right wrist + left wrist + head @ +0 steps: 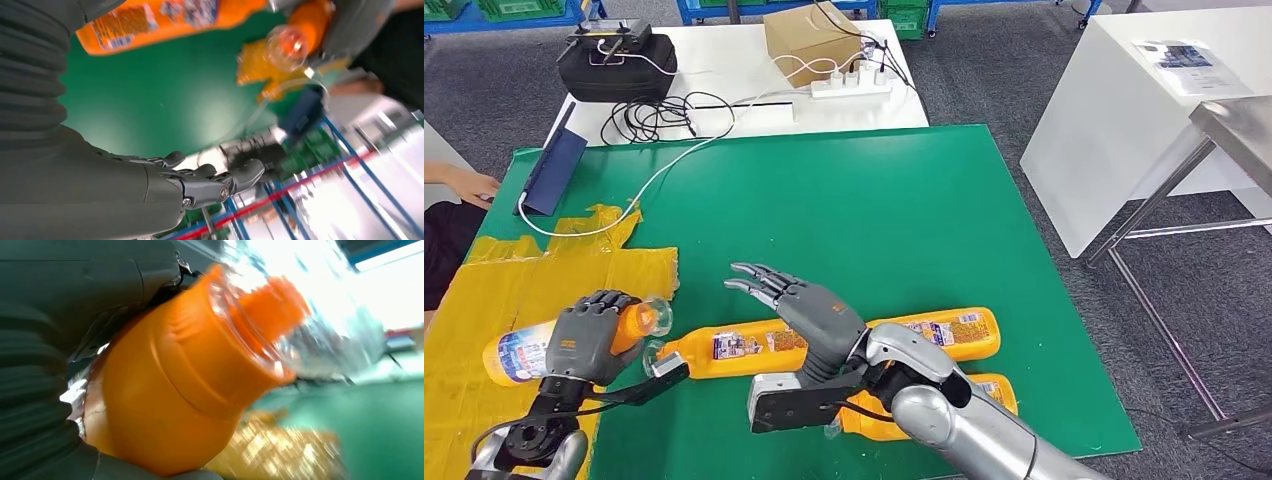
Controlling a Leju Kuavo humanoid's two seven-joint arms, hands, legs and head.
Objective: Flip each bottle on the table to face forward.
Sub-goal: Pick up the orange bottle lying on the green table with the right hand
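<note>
Over the crumpled yellow sheet at the near-left part of the green mat, the left hand is gripping an orange bottle, its fingers wrapping across the bottle's shoulder while the labelled body is sticking out to one side of the palm and the clear cap to the other. From the left wrist, the orange shoulder is pressing right against the grey palm, with the neck and clear cap pointing away from it; that picture is too blurred to show the fingertips.

Just beside that cap, toward the mat's middle, a second bottle is lying flat on the green mat, running lengthwise away from the yellow sheet. The right hand is hovering above it with its fingers stretching out straight and apart, holding nothing; the right wrist picture is showing the same extended fingers clear of the mat. A third bottle is lying nearer the robot, partly hidden under the right arm.
</note>
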